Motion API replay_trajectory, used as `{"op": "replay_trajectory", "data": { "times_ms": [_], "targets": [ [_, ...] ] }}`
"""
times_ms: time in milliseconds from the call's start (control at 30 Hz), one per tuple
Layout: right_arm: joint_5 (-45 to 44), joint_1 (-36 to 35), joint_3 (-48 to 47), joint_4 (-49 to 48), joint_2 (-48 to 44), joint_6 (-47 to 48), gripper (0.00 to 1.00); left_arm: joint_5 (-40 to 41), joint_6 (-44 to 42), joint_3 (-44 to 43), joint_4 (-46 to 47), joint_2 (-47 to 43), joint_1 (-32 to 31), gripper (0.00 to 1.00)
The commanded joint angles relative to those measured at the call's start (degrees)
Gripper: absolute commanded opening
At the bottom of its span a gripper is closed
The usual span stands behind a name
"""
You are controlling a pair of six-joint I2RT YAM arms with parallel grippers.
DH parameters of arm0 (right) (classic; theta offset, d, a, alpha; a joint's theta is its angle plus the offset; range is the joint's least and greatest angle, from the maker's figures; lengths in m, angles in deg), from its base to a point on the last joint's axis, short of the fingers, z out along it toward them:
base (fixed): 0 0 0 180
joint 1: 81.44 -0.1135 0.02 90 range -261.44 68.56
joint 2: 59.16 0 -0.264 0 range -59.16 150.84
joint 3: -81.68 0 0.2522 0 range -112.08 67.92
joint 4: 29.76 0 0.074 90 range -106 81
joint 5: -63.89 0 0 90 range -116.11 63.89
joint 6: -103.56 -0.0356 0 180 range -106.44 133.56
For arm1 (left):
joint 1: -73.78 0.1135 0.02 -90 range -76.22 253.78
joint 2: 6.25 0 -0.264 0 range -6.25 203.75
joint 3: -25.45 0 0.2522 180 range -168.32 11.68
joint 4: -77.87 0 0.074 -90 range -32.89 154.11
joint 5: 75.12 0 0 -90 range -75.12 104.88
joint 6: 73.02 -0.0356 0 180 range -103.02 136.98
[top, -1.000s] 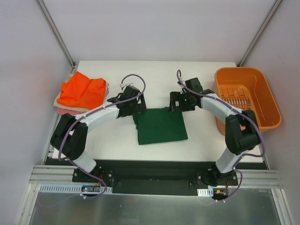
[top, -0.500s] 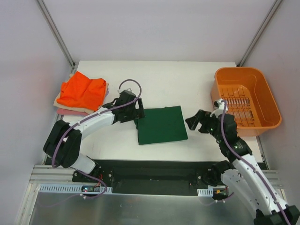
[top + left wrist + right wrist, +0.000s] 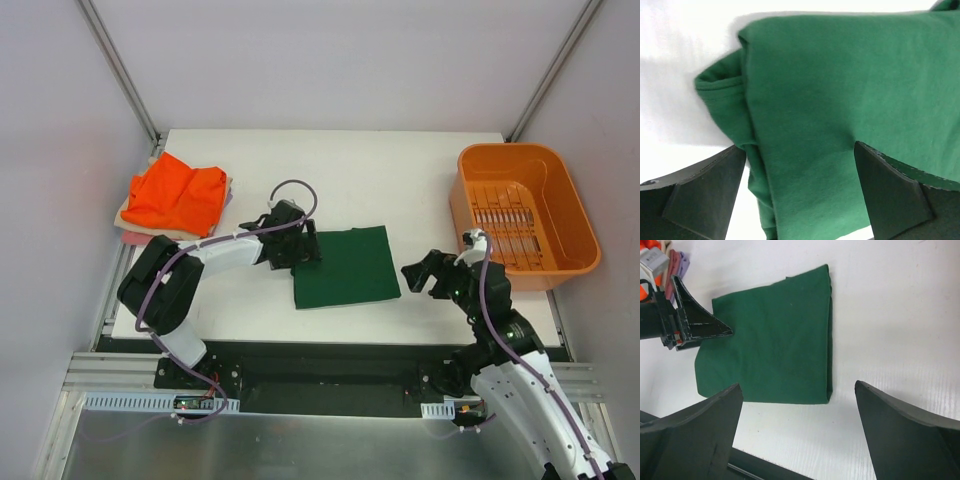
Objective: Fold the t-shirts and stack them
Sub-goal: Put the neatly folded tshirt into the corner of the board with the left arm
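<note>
Since a second earlier, my right arm had pulled back from the far edge of the dark green t-shirt (image 3: 350, 268) to the table's (image 3: 380, 180) right side. My left gripper (image 3: 298, 250) had shifted onto the shirt's left edge.

Left arm: elbow drawn back at the near left, forearm reaching rightward. Its fingers (image 3: 705, 195) stood spread wide, straddling the folded edge where the layers bunch. Whether the tips pressed the cloth, I could not tell.

Right arm: forearm angled up from the near right, its lower links cut off by the frame's bottom edge. My right gripper (image 3: 418, 272) pointed left toward the shirt, apart from it, just beside the near-left corner of the orange plastic basket (image 3: 505, 149). Its fingers were spread wide, with nothing between them.

The green shirt lay folded into a flat rectangle at the table's centre. The orange t-shirt (image 3: 178, 195) sat atop the pile at the far left. It largely covered the cream shirt (image 3: 124, 214) and pink shirt (image 3: 140, 238) beneath, of which only the edges showed.
</note>
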Motion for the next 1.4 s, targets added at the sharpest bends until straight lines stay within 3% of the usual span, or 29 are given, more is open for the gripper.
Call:
{"op": "replay_trajectory", "data": {
  "times_ms": [0,200,400,467,500,633,867,1033,1367],
  "targets": [
    [-0.28,0.05,0.20,1.43,0.40,1.37,0.96,1.58,1.84,2.04,-2.09,4.07,-3.40,0.83],
    [-2.12,0.05,0.55,3.27,-1.01,2.77,0.96,6.41,2.46,0.99,-3.58,7.84,-5.59,0.58],
    [-7.92,0.13,0.91,5.47,-6.80,4.44,0.96,15.81,1.58,-6.47,-9.90,14.52,-10.08,0.30],
    [-9.42,0.05,0.99,6.09,-8.21,4.88,0.96,17.92,0.80,-8.93,-12.45,16.63,-10.43,0.16],
    [-10.03,0.05,0.99,6.26,-8.83,4.97,0.96,18.89,0.09,-10.17,-13.51,16.99,-10.52,0.02],
    [-11.00,0.13,1.08,6.44,-10.15,5.50,0.96,27.83,-7.97,-13.51,-15.71,12.61,-11.05,0.00],
    [-10.48,0.13,1.08,6.18,-9.10,5.94,0.96,49.38,-38.45,-18.08,-14.40,2.67,-10.09,0.00],
    [-10.74,0.05,1.08,6.35,-8.66,6.55,0.96,45.01,-58.07,-18.35,-8.96,-0.93,-3.94,0.00],
    [-11.97,0.13,1.34,6.35,-9.45,6.64,0.96,36.13,-75.66,-18.44,-6.84,-11.65,10.65,0.00]
  ]
}}
